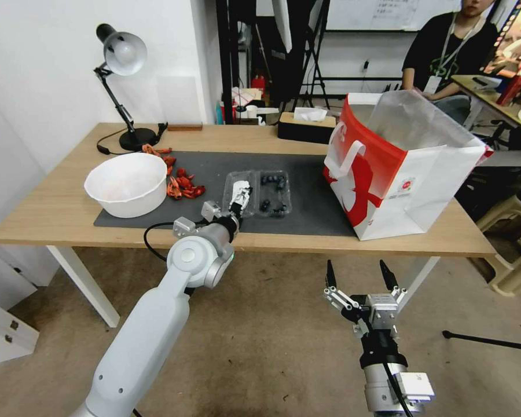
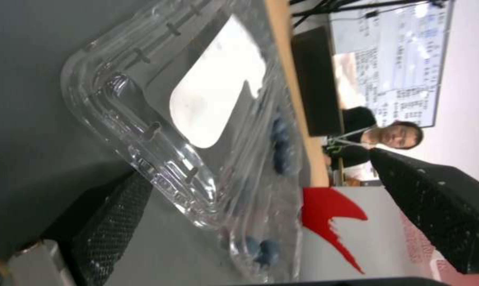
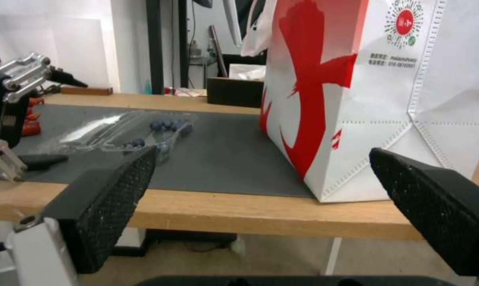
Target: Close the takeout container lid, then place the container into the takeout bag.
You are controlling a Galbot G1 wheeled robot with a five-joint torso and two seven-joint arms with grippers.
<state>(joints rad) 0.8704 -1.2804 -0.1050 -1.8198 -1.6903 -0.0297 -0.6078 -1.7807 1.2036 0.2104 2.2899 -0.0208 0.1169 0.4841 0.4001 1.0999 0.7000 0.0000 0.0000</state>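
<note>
The clear container (image 1: 274, 194) lies unfolded on the dark mat, with dark berries in its tray half. Its takeout container lid (image 1: 239, 194), bearing a white label, lies flat beside the tray on the bowl side. My left gripper (image 1: 236, 204) is open at the lid's near edge. In the left wrist view the lid (image 2: 218, 99) fills the space between the fingers (image 2: 112, 226), one low by the lid's rim. The red-and-white takeout bag (image 1: 399, 168) stands open at the table's right. My right gripper (image 1: 358, 275) hangs open just in front of the table's front edge, facing the bag (image 3: 382, 99).
A white bowl (image 1: 126, 184) and red scraps (image 1: 182, 184) sit left of the container. A desk lamp (image 1: 121, 87) stands at the back left and a dark tissue box (image 1: 305, 124) at the back. The mat (image 1: 312, 202) is bare between container and bag.
</note>
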